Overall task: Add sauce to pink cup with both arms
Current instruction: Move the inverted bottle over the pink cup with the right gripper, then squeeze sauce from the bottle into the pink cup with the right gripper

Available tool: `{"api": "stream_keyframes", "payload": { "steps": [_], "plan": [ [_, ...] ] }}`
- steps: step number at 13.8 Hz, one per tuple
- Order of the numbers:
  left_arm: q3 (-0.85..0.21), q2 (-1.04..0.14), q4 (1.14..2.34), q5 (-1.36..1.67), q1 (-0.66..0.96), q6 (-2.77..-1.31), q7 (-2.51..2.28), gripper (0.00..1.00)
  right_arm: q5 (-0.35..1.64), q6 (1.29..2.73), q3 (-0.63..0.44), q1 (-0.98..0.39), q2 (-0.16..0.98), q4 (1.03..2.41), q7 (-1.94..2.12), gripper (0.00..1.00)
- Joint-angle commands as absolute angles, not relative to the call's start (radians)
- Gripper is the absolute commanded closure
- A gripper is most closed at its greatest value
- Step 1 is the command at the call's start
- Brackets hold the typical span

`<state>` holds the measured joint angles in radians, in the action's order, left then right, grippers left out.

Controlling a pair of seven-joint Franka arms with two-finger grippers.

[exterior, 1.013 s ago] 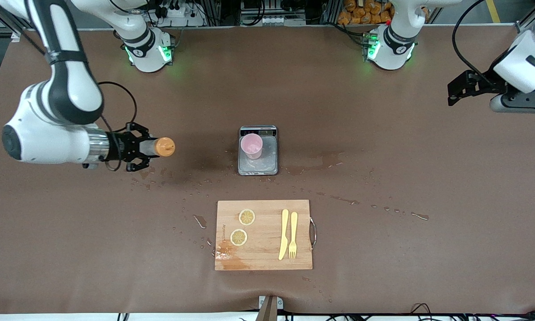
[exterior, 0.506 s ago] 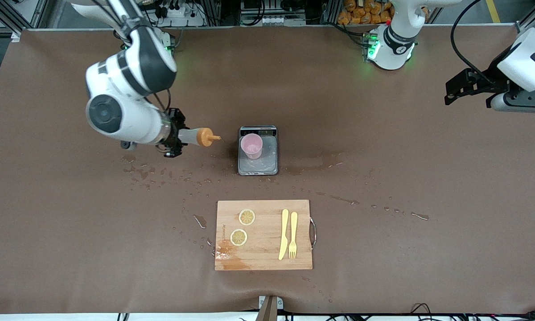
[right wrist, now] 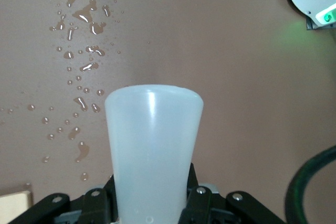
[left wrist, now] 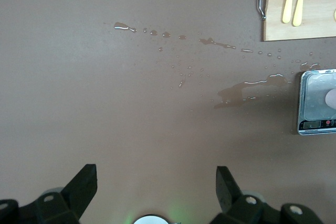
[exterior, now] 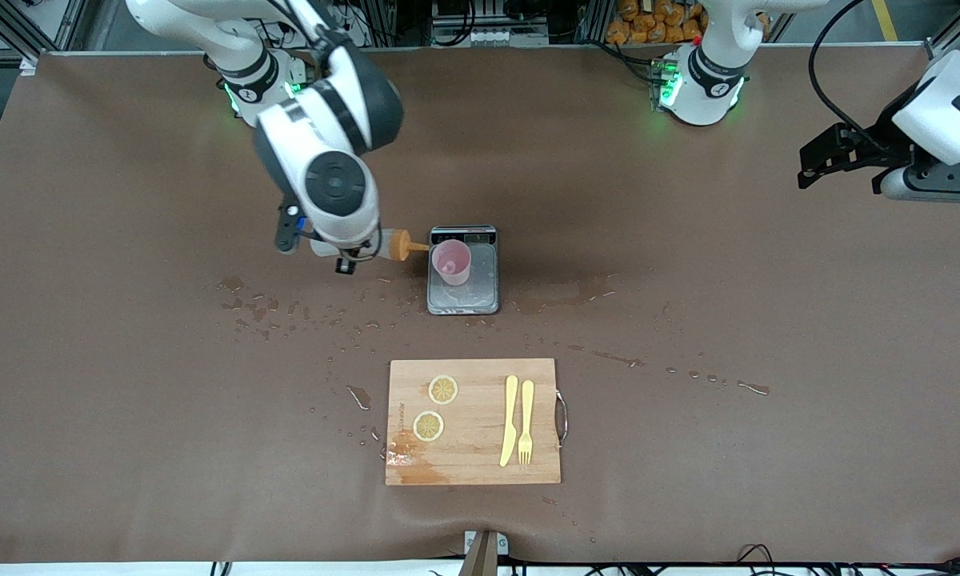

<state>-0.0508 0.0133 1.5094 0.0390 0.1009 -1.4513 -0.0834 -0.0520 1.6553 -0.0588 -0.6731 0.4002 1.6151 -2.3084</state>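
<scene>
1. My right gripper (exterior: 366, 253) has its fingers clenched on the sauce (exterior: 392, 245) — in the right wrist view the whitish body (right wrist: 152, 150) sits squeezed between the two black pads.

2. The relation that matters: the bottle lies nearly level in the air, its long axis pointing from the gripper toward the pink cup (exterior: 452, 262), with the orange nozzle just short of the cup's rim on the side toward the right arm's end of the desk (exterior: 688, 320).

3. The cup stands upright on a small scale (exterior: 463, 290), near the display end of it. I judge the nozzle needs only a short advance and a downward tilt to get over the cup's mouth — too little and the sauce lands on the scale plate.

4. My left gripper (exterior: 828, 156) waits over the left arm's end of the desk, well apart from the cup, fingers released and wide with nothing between them in the left wrist view (left wrist: 152, 182). The right arm is far nearer.

5. Room: bare, wet-spotted desk all around the scale; the cutting board (exterior: 473, 422) with lemon slices, knife and fork lies nearer the front camera, clear of the pour.
</scene>
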Motion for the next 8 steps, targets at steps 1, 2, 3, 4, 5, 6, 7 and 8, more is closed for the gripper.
{"api": "stream_keyframes", "payload": {
  "steps": [1, 2, 3, 4, 5, 6, 7, 8],
  "plan": [
    [-0.048, 0.009, 1.494, 0.063, 0.098, -1.440, -0.097, 0.00, -0.129, 1.594, -0.069, -0.724, 0.477, 1.526, -2.364, 0.53],
    [-0.048, 0.009, 1.493, 0.063, 0.098, -1.442, -0.097, 0.00, -0.156, 1.574, -0.069, -0.745, 0.495, 1.522, -2.370, 0.53],
    [-0.048, 0.008, 1.491, 0.061, 0.100, -1.443, -0.098, 0.00, -0.182, 1.550, -0.071, -0.762, 0.517, 1.508, -2.370, 0.53],
    [-0.048, 0.008, 1.491, 0.061, 0.100, -1.442, -0.097, 0.00, -0.201, 1.525, -0.071, -0.770, 0.537, 1.488, -2.370, 0.53],
    [-0.048, 0.008, 1.493, 0.061, 0.098, -1.442, -0.097, 0.00, -0.221, 1.496, -0.071, -0.770, 0.554, 1.467, -2.368, 0.53],
    [-0.048, 0.008, 1.493, 0.063, 0.098, -1.442, -0.097, 0.00, -0.239, 1.465, -0.071, -0.770, 0.569, 1.445, -2.367, 0.53],
    [-0.048, 0.006, 1.493, 0.063, 0.098, -1.443, -0.097, 0.00, -0.259, 1.447, -0.069, -0.770, 0.580, 1.433, -2.364, 0.53],
    [-0.048, 0.005, 1.493, 0.063, 0.098, -1.443, -0.097, 0.00, -0.276, 1.436, -0.069, -0.770, 0.586, 1.428, -2.362, 0.53]
  ]
}}
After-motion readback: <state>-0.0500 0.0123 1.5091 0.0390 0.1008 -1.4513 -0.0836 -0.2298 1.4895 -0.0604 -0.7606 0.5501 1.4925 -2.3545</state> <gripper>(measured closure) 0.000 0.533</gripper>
